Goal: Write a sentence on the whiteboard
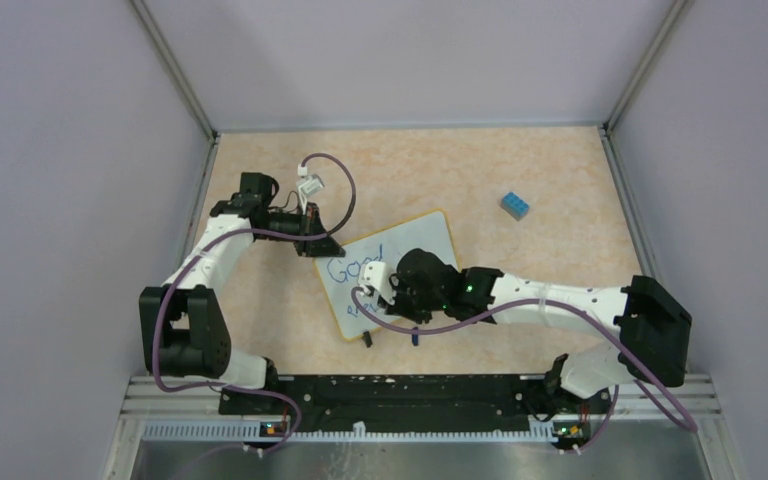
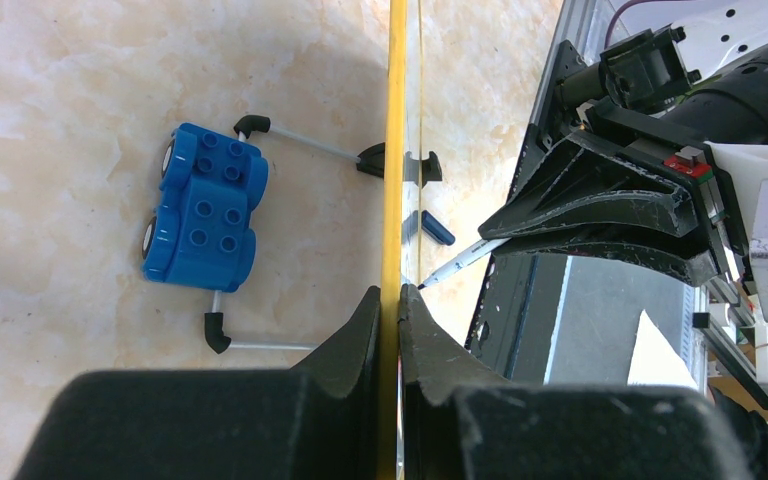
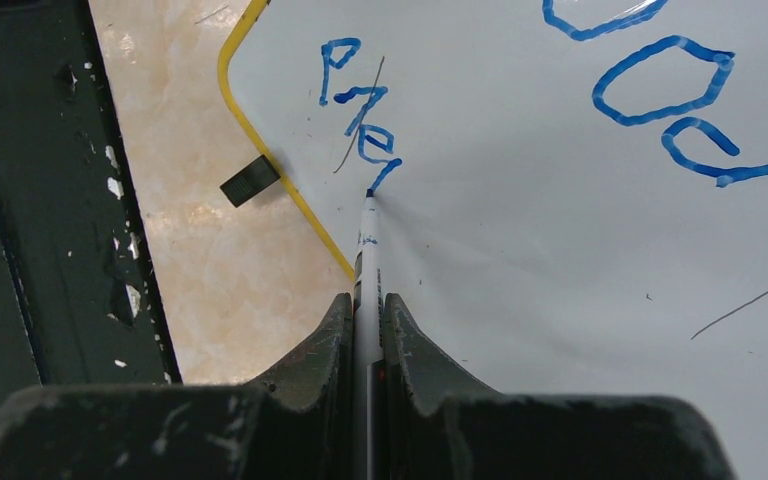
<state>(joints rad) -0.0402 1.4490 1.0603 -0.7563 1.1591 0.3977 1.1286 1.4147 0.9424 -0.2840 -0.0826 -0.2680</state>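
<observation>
Two claws cooperate: the left claw [image 2: 390, 300] pinches the whiteboard [image 2: 396, 150] by its rim to steady it; the right claw [image 3: 365, 305] clamps a marker [image 3: 368, 250], tip on the sentence [image 3: 370, 140].

Tabletop [image 1: 520, 160]: peach-beige, marbled stone-look pattern, matte, with a soft pale sheen in the left wrist view. Enclosed on three sides by plain pale lilac-grey panels: back wall [image 1: 400, 60], left wall [image 1: 50, 180], right wall [image 1: 730, 150]. Slim grey metal posts run up the two back corners, left post [image 1: 175, 70] and right post [image 1: 645, 65]. Thin metal trim along the foot of the walls. Near edge: long black bar [image 1: 410, 390], paint chipped in white flecks, then a ribbed aluminium rail [image 1: 410, 428], then a dull steel sheet [image 1: 410, 460]. Light even and diffuse, shadows short and soft. No windows in view.
</observation>
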